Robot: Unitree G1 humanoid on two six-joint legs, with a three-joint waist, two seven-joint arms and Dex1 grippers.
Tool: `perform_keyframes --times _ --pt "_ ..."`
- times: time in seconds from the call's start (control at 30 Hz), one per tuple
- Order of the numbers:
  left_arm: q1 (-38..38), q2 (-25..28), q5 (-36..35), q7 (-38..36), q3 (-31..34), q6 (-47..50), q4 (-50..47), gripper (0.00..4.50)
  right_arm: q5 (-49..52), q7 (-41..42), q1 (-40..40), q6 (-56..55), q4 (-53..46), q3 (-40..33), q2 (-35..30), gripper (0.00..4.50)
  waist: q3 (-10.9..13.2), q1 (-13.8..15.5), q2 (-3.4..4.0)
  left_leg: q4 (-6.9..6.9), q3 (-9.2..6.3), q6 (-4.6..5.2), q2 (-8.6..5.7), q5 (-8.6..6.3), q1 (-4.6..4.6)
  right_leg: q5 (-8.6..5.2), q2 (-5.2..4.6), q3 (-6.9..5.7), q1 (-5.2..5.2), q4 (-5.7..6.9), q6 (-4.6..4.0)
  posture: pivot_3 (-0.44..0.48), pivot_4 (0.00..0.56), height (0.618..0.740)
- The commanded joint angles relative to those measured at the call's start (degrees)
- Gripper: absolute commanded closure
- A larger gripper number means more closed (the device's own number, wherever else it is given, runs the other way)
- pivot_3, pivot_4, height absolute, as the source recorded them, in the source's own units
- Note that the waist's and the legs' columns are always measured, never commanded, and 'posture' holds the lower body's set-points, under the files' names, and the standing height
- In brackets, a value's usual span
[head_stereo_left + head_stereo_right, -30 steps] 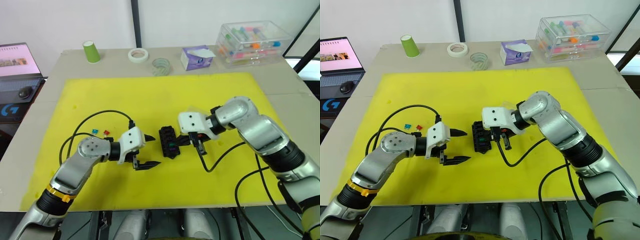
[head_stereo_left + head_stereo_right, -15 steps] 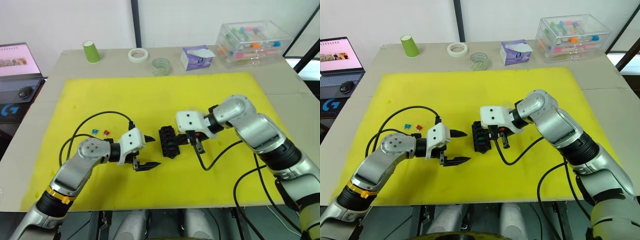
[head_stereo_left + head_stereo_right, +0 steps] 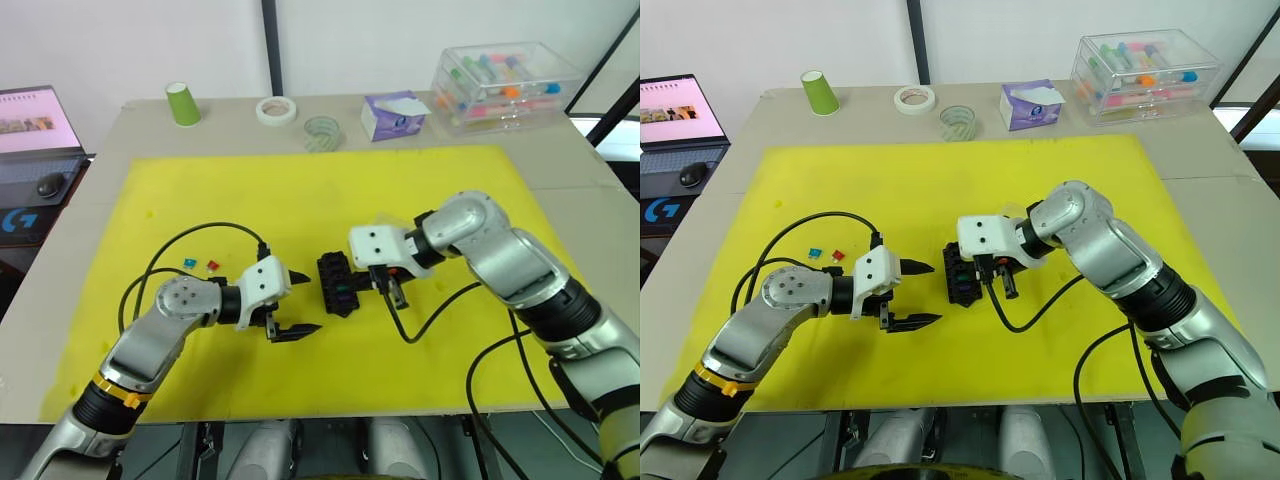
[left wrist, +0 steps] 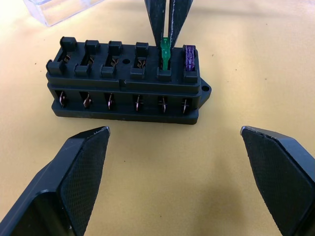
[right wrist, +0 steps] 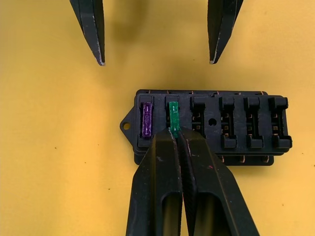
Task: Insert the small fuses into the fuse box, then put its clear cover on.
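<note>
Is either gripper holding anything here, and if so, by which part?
The right gripper pinches the green fuse by its top edge as it stands in the fuse box. The left gripper is open and holds nothing.

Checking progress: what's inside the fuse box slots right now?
The fuse box holds a purple fuse in the end slot and a green fuse beside it, pinched by the right claw. Four slots are open.

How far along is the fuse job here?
One purple fuse sits in the fuse box. The right gripper is shut on a green fuse in the next slot. Four slots are empty, blue and red fuses lie loose, and the clear cover is off.
</note>
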Motion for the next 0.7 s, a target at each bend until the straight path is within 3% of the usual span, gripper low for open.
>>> perform_keyframes --times 0.03,0.7 --pt "-0.13 0.14 0.07 0.06 0.39 -1.03 -1.77 0.03 -2.97 -1.24 -0.14 0.07 -0.07 1.99 0.14 4.50 0.00 0.00 0.00 0.00 0.00 0.00 0.00 0.00 0.00 0.00 0.00 0.00 0.00 0.00 0.00 0.000 0.150 0.740" --pt "-0.06 -0.10 0.66 -0.14 0.10 -1.79 -1.29 0.03 -4.82 -0.97 -0.19 2.48 -1.73 2.60 0.35 4.50 -0.08 0.00 -0.05 0.00 -0.01 0.00 0.01 0.00 0.05 0.00 0.01 0.00 0.06 0.00 0.00 0.000 0.150 0.740"
